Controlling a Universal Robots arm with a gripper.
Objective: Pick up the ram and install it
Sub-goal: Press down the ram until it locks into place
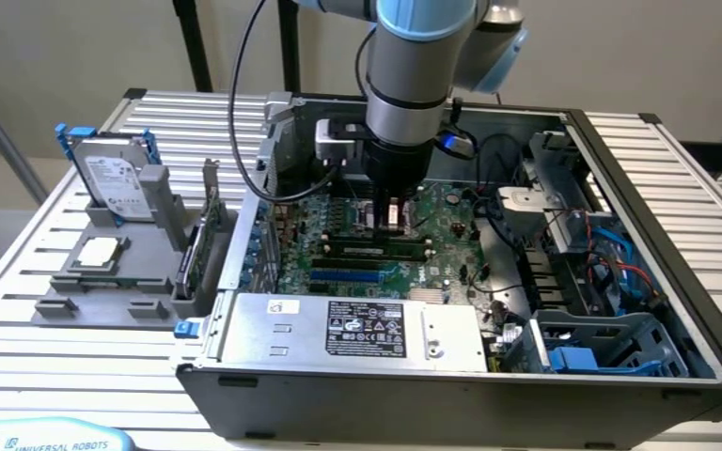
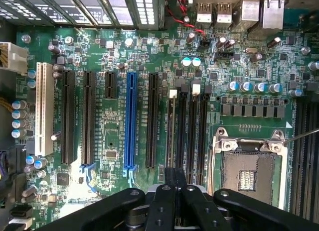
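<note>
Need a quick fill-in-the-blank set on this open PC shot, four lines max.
1. The gripper hangs inside the open computer case, over the ___.
2. Among the black slots, one long slot is coloured ___.
3. The hard drive stands outside the case, on the exterior view's ___.
4. The processor socket holds ___ chip.
Missing words: motherboard; blue; left; no.

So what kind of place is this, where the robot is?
Probably a robot test bench for building computers: an open grey metal computer case sits on a ribbed metal table, its green motherboard bare, with spare parts in a grey holder.
</note>
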